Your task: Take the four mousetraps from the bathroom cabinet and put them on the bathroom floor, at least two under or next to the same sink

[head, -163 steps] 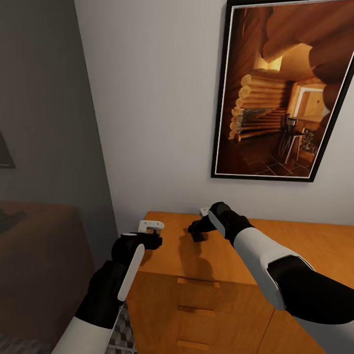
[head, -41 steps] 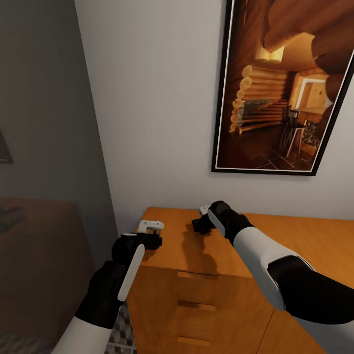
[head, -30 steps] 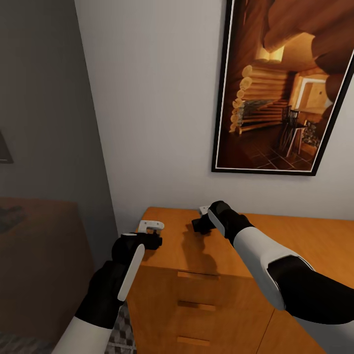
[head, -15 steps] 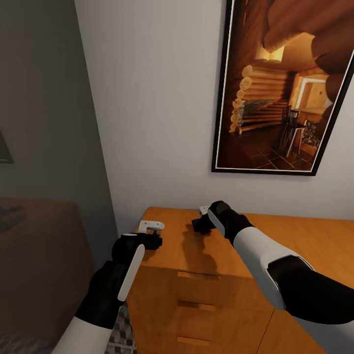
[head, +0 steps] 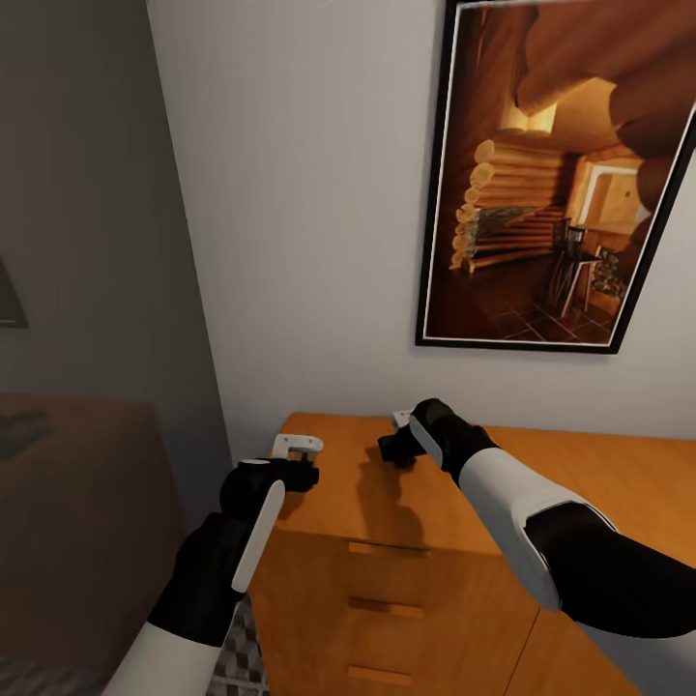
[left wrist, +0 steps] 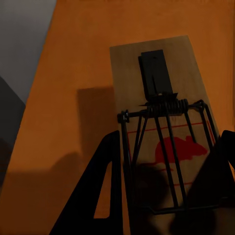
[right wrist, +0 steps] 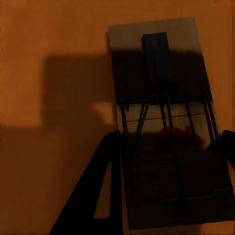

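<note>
Left gripper [left wrist: 164, 196]: we see our two dark fingers either side of a mousetrap [left wrist: 161, 127], one at each long edge, apparently pinching it above the cabinet top [left wrist: 63, 73].
Right gripper [right wrist: 164, 196]: same picture on this side, its fingers flanking a second mousetrap [right wrist: 161, 78]; we judge it clamped, though deep shadow blurs the contact.
Where the traps are: both over the orange-brown cabinet [head: 416, 580]; in the head view the left gripper [head: 307, 474] sits at about 7 o'clock from frame centre, the right gripper [head: 391, 449] near 5 o'clock.
Risk, slip: thin flat boards held only by their edges could, in our judgement, twist out as we turn away.
Risk, collision: the wall [head: 309, 193] stands close at 12 o'clock, the framed picture at 1 to 2 o'clock; a careless swing could knock an arm.
Risk, count: we hold two; two more remain to find.
Hidden: other traps, the sink, most of the floor [head: 237, 667].
Hard to read: whether either trap is lifted or resting.
</note>
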Available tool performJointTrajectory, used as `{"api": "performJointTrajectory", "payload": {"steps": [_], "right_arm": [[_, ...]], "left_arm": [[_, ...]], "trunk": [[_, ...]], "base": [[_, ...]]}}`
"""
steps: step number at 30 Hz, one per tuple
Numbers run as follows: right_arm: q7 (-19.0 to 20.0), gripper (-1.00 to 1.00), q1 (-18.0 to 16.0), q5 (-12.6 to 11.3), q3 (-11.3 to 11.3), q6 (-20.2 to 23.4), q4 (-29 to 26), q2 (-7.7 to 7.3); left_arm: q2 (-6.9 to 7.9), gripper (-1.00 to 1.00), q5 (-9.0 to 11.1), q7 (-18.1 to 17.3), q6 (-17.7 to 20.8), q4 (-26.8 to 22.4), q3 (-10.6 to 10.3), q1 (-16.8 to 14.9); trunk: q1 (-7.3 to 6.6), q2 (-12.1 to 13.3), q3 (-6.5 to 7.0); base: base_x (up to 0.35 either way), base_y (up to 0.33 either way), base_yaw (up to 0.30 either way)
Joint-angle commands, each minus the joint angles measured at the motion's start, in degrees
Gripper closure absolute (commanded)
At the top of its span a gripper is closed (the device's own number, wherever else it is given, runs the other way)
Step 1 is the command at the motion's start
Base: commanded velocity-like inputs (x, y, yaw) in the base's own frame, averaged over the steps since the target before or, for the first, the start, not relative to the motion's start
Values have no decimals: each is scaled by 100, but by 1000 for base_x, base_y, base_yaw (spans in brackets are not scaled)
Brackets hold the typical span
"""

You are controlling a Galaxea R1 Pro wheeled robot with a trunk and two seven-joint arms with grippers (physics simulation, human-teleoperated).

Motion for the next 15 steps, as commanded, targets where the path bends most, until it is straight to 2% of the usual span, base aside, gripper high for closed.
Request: {"api": "performJointTrajectory", "payload": {"steps": [1,11,15], "right_arm": [[-1,100,-5,-59,45,21,-5,-5],[-7,100,-5,-58,45,21,-5,-5],[-9,100,-5,-57,45,21,-3,-5]], "left_arm": [[0,100,50,64,17,-2,-5,-6],[0,100,45,64,12,8,-5,-5],[0,100,45,64,12,9,-5,-8]], "trunk": [[-23,38,12],[-242,439,191],[-330,599,263]], "base": [[0,0,0],[-1,0,0],[-152,0,0]]}}
